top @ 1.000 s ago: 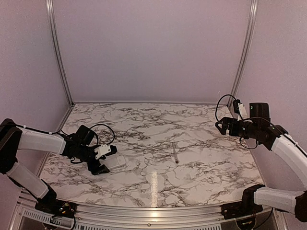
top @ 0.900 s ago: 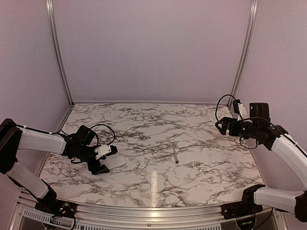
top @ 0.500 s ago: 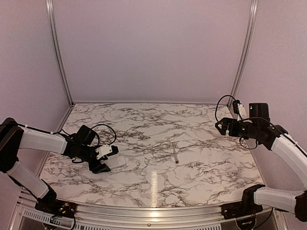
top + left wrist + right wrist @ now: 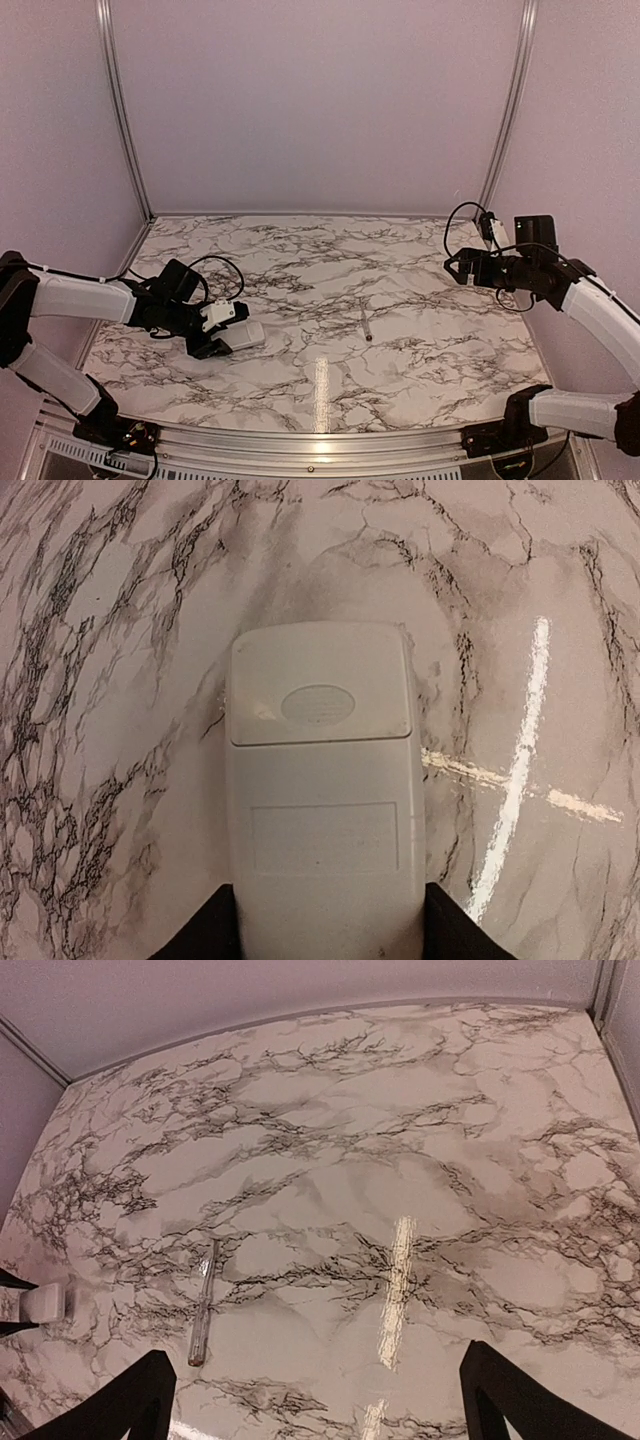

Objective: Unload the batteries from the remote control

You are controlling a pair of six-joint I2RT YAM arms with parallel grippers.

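The left gripper (image 4: 322, 925) clasps the remote (image 4: 320, 810) by its long sides. Its fingers (image 4: 205, 935) sit against both edges of the near end, probably to lift the remote, back face up, off the table (image 4: 420, 290). That leaves the cover (image 4: 318, 685) at the far end free to be worked off. Well to the remote's right lies a slim rod (image 4: 366, 327). Farther right again the right gripper (image 4: 318, 1400) hangs above the table, jaws spread wide and empty, likely waiting its turn. No batteries show; I judge they sit under the closed cover. The frame edge cuts off most of the left fingers, so the firmness of their grip is hard to tell.
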